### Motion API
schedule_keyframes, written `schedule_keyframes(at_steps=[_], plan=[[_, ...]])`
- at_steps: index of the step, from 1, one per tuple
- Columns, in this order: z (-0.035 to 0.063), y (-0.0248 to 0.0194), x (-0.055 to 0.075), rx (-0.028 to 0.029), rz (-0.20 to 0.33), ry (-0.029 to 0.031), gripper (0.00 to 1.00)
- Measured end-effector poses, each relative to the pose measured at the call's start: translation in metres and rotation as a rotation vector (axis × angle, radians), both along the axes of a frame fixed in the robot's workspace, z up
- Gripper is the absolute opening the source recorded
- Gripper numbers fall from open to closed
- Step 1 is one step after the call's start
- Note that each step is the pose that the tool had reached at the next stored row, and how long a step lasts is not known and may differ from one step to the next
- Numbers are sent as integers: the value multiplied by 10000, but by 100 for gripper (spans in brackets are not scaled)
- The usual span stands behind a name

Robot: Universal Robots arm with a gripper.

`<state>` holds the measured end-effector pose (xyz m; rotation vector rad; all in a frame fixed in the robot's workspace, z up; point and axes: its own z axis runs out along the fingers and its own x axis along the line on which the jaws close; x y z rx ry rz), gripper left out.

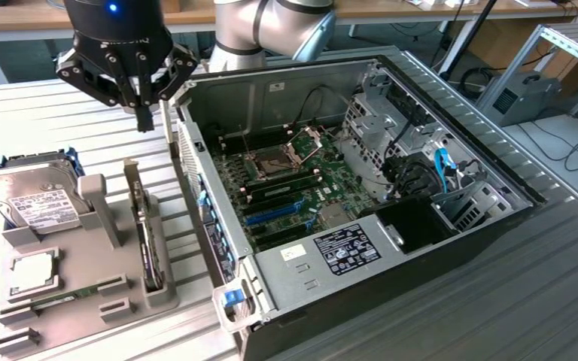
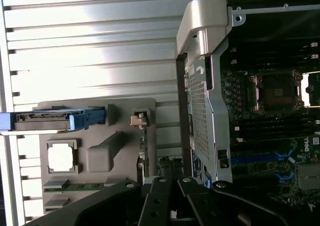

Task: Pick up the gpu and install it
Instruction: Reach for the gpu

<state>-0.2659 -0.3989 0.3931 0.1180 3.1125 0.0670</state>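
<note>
The work stands at the pick-up step, with nothing taken yet. The gripper (image 1: 145, 119) hangs above the slatted table (image 1: 38, 120), between the grey holder (image 1: 80, 304) and the open computer case (image 1: 304, 274). Its fingers (image 1: 144, 105) are pressed together into one narrow prong pointing down, and they hold nothing.

The gpu (image 1: 145, 233) stands on its long edge in a slot along the holder's side nearest the case, on the exterior view's left. It is below the gripper and well apart from it. In the wrist view the gpu (image 2: 142, 153) appears as a thin strip just beside the case wall, with its metal bracket at one end. A hard drive (image 1: 33, 201) in a blue frame and a memory stick (image 1: 68, 295) sit in other places of the same holder.

Judging from this, the grasp calls for the fingers to part enough to straddle the card's top edge, and for the gripper to line up along that thin edge. The case wall close by leaves little room. The blue slots (image 1: 269, 214) on the board (image 1: 299, 177) inside the case are bare, so the install is not yet done.
</note>
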Motion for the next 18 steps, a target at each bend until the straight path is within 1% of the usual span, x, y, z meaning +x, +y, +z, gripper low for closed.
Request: schedule_keyframes(at_steps=[4,18], plan=[[0,0,-65,0,0,0,11],[0,0,-229,0,0,0,11]])
